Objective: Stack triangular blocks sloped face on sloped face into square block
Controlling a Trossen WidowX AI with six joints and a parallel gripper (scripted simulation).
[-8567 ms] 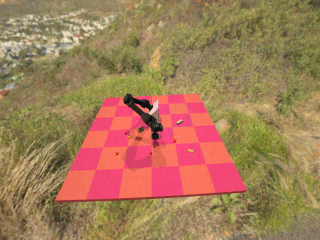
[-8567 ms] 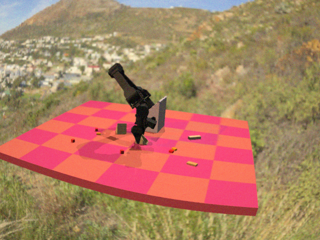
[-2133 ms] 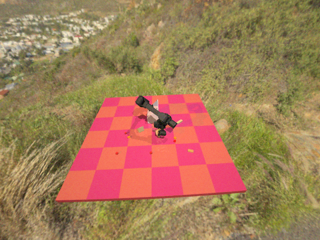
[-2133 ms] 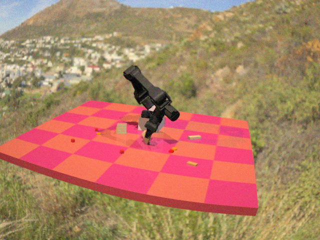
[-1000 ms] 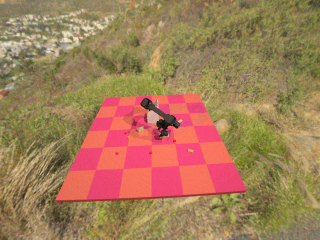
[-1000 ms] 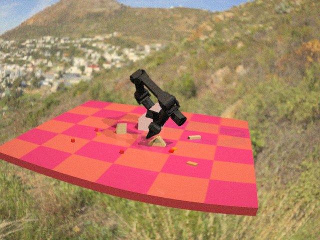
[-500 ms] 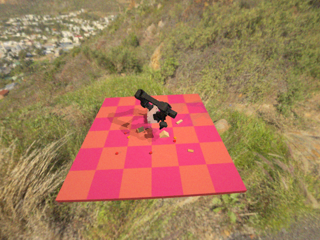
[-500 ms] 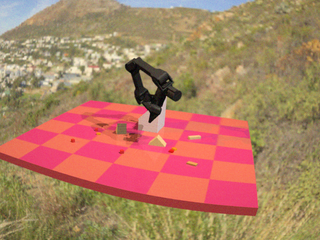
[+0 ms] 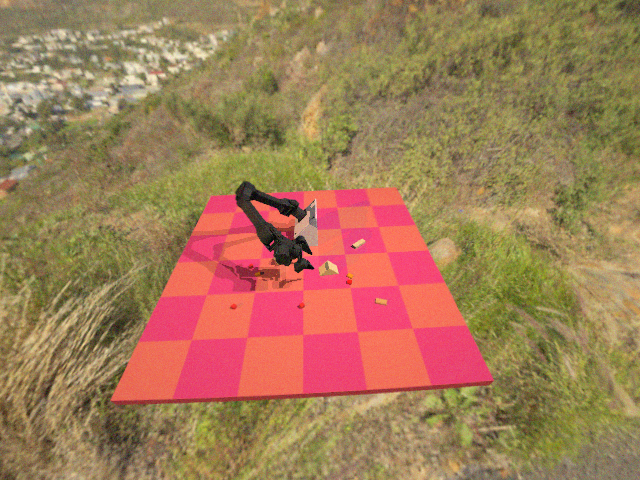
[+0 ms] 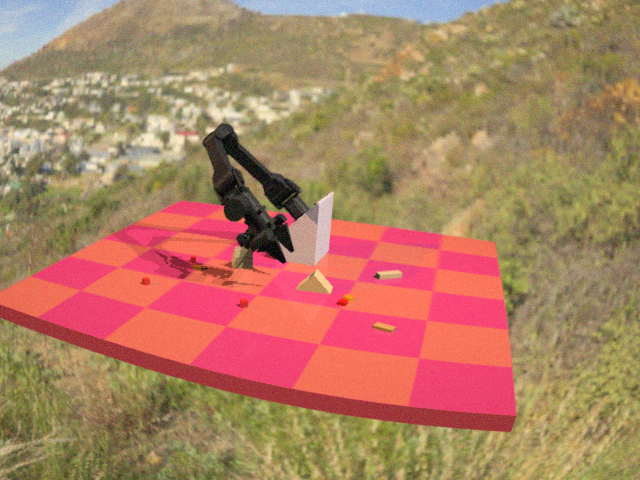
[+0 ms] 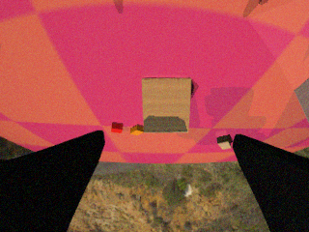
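One tan triangular block (image 9: 328, 269) (image 10: 314, 283) (image 11: 166, 99) lies on the table on its broad face, ridge up, its triangular end showing in the exterior view. The other triangular block (image 10: 242, 259) stands farther left, partly behind the gripper in the exterior view; the arm hides it in the top view, and it is not seen in the wrist view. The two blocks are apart. My gripper (image 9: 312, 260) (image 10: 288, 256) (image 11: 170, 139) is open and empty, tilted, above the table between the blocks. Its fingers point towards the ridge-up block without touching it.
A pale upright panel (image 9: 306, 230) (image 10: 310, 240) stands by the arm's base. Tan bars (image 9: 358, 243) (image 9: 381, 301) (image 10: 388, 274) (image 10: 384, 327) lie to the right. A red cube (image 9: 348, 282) (image 11: 117, 128) and an orange piece (image 11: 137, 130) lie near the ridge-up block; other red cubes (image 9: 233, 306) (image 9: 301, 305) lie nearer the front.
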